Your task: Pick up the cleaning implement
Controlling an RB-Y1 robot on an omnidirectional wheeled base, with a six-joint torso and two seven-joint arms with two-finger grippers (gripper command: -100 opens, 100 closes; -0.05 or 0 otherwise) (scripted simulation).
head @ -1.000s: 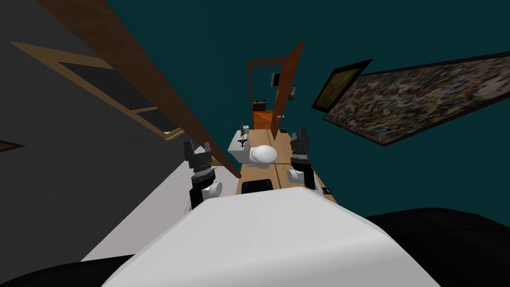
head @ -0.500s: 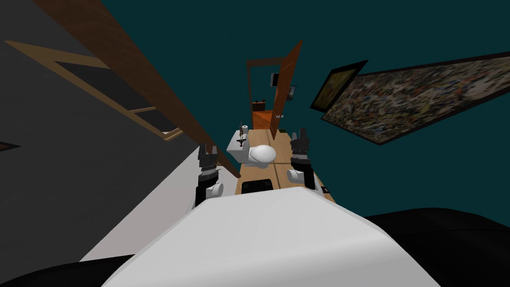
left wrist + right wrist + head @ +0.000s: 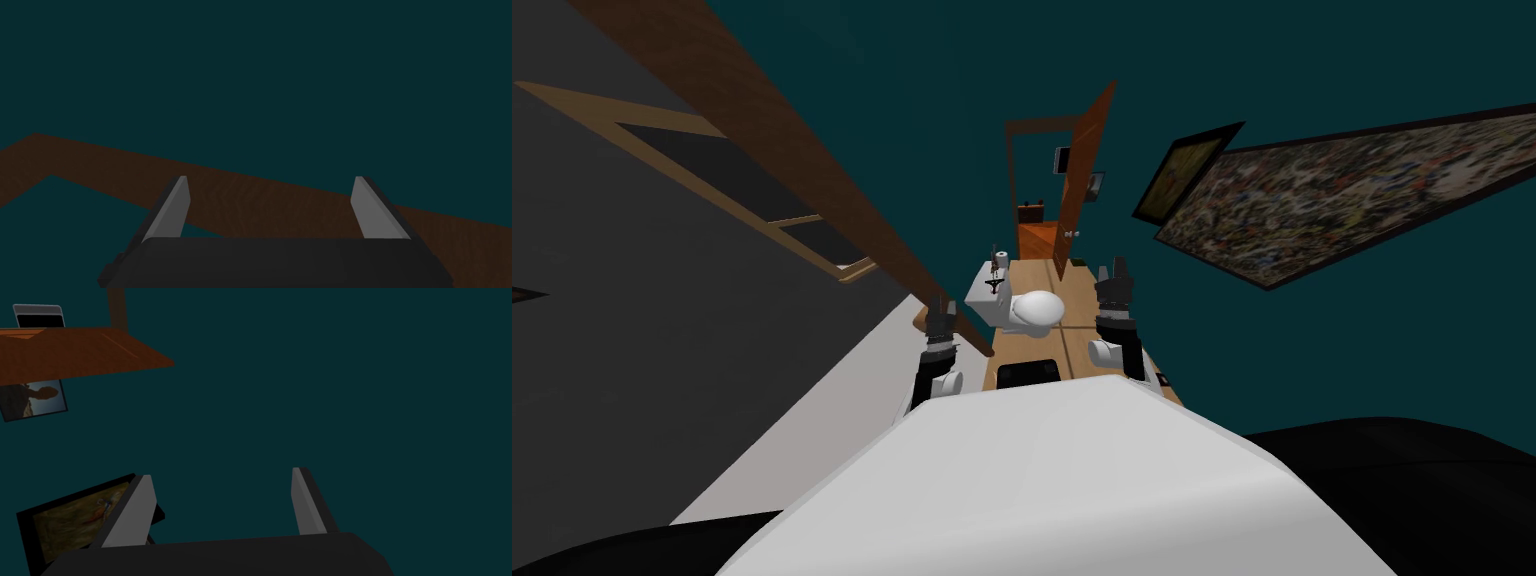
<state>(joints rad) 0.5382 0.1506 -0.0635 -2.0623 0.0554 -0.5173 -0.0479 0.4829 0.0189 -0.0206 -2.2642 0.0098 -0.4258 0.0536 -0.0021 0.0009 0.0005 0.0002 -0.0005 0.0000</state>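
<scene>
A white toilet (image 3: 1039,310) stands ahead on the wooden floor, its tank (image 3: 984,296) towards my left. On the tank lid sit a white paper roll (image 3: 1001,257) and a small dark thin item (image 3: 998,279), too small to name. My left gripper (image 3: 943,304) is raised beside the tank, close to a long brown wooden band (image 3: 842,200); in the left wrist view the left gripper (image 3: 270,180) is open with nothing between its fingers, facing that band (image 3: 280,205). My right gripper (image 3: 1116,264) is up to the right of the toilet, open and empty (image 3: 222,473).
A dark flat part of my own base shows before the toilet. An orange-brown door (image 3: 1077,190) stands open beyond it, with a small green thing (image 3: 1079,262) at its foot. Framed pictures (image 3: 1352,200) hang on the teal wall to the right. A small dark item (image 3: 1167,380) lies on the floor.
My left arm has swung inward towards the toilet tank, and its gripper has turned edge-on under the brown band. The right arm has stayed put.
</scene>
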